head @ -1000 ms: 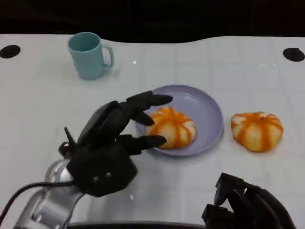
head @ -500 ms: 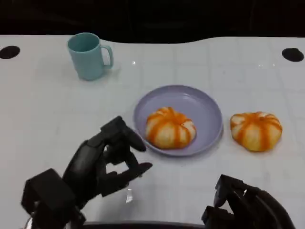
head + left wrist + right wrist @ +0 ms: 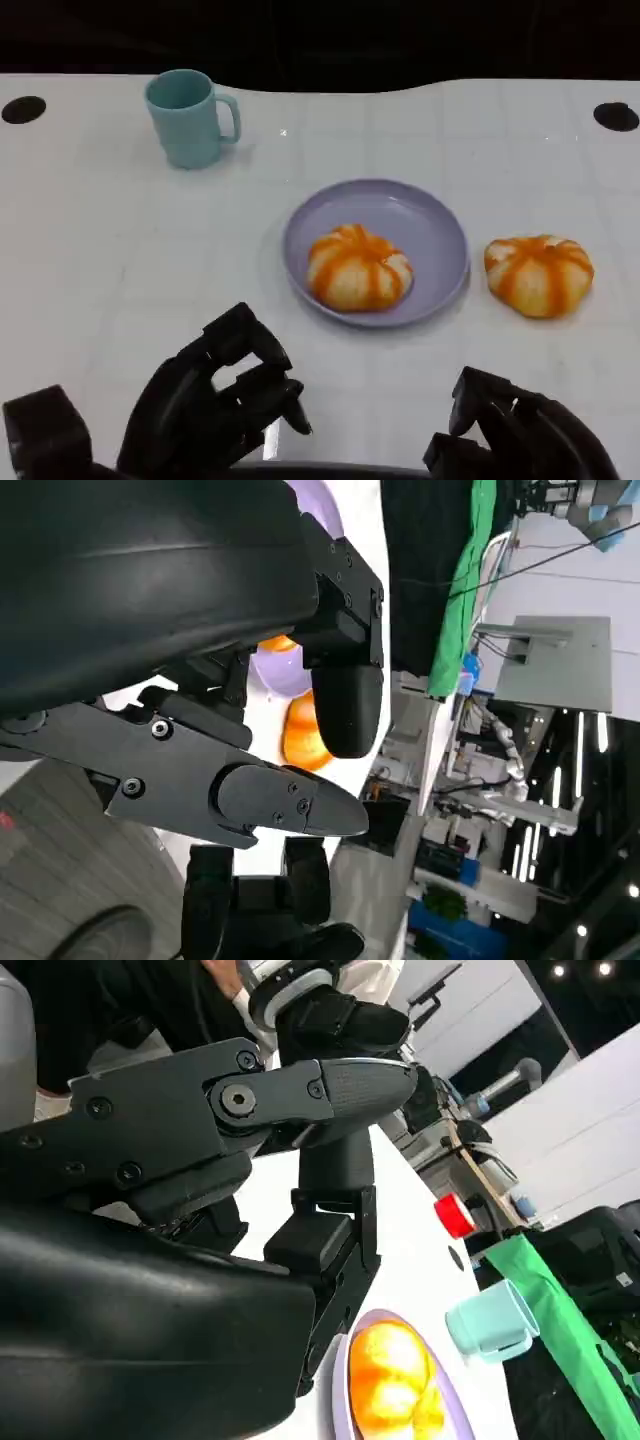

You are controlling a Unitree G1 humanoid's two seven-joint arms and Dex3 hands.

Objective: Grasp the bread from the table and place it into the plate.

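White table, head view: lavender plate at centre, one bread on it. Second bread on table at plate's 3 o'clock, just beside rim. Teal mug at plate's 10 o'clock, well apart. Left hand at 7 o'clock, fingers curled, holding nothing. Right hand at 5 o'clock, holding nothing. Left wrist view: fingers empty, bread beyond. Right wrist view: fingers apart, empty; plated bread, mug.
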